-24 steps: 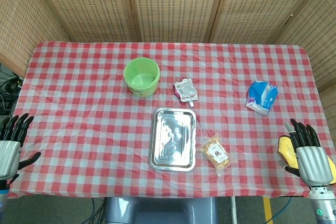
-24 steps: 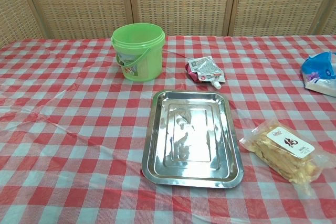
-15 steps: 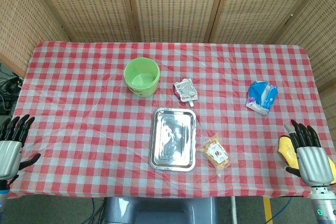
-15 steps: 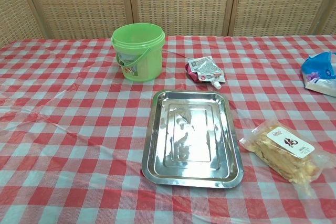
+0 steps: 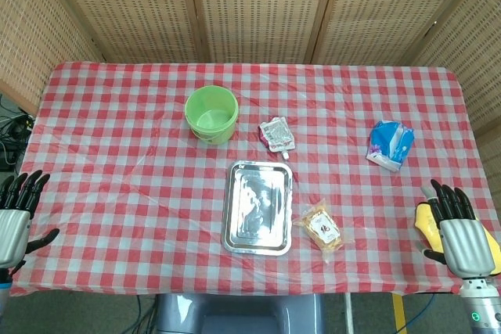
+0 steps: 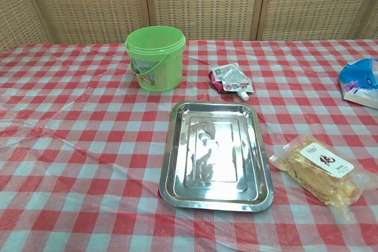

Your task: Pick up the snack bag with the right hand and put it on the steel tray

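The snack bag (image 5: pixel 322 229) lies flat on the surface just right of the tray (image 5: pixel 257 207), apart from it. It looks light, soft and crinkly, with fragile chips inside; a gentle pinch at its edges seems best. The right hand (image 5: pixel 456 232) is far right, fingers spread, holding nothing.

Steel tray (image 6: pixel 215 154): polished metal, mirror-glossy, smooth. Snack bag (image 6: pixel 322 171): clear crinkled plastic film, paper-like white label. Bucket (image 6: pixel 156 57): green plastic, slight sheen. Table (image 6: pixel 77 146) cover: red-checked cloth under wrinkled shiny plastic. Upper frame, screen (image 5: pixel 258 5): woven cane, matt, rough, wood-framed.
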